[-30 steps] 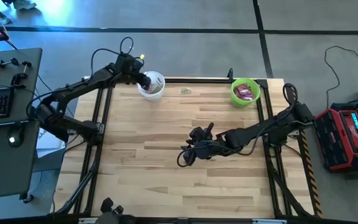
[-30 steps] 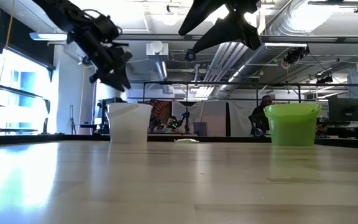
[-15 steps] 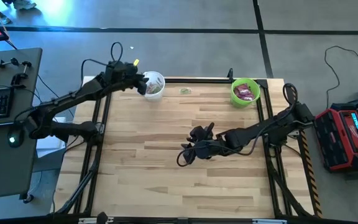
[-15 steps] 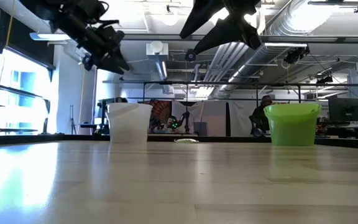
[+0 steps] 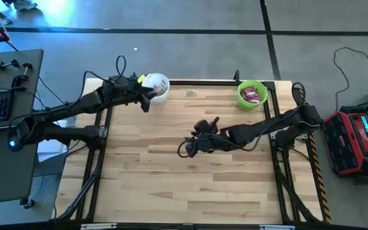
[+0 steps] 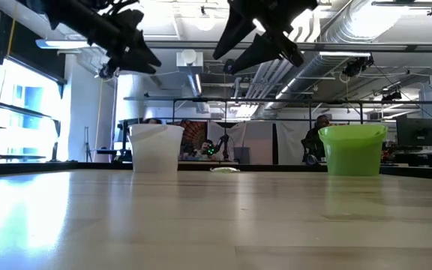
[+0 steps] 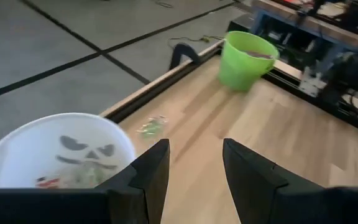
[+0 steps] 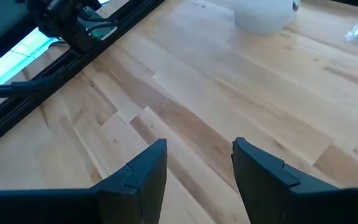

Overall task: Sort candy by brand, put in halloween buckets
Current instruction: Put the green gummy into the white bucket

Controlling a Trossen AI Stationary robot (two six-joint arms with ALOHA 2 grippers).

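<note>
Hovering just beside the white bucket (image 5: pixel 157 86), the left gripper (image 5: pixel 144 101) sat at the table's (image 5: pixel 171 166) far left corner, fingers (image 7: pixel 146 174) parted with nothing between them. The bucket stood hard against the back rail (image 5: pixel 200 81), its painted face turned away from the wrist camera. Out in the middle of the table the right gripper (image 5: pixel 185 151) hung above bare boards, fingers (image 8: pixel 143 171) spread about as wide and holding nothing either.

Plenty of room showed: the whole near half of the wood lay open, and a broad stretch ran between the two buckets. The green bucket (image 5: pixel 252 94) stood upright at the far right corner, close to the back rail and the right edge.

One candy (image 5: pixel 191 93) lay alone by the back rail between the buckets, a clear-wrapped greenish piece; it looked to lie lengthwise along the rail, though it was too small to be sure. From table height it was only a pale sliver.

Inside the white bucket small green and red pieces showed at the bottom, half cut off by the left wrist frame's edge. Magenta packets (image 5: pixel 253 95) lay in the green bucket; how many could not be made out. In the low view both grippers hung well above the bucket rims.
</note>
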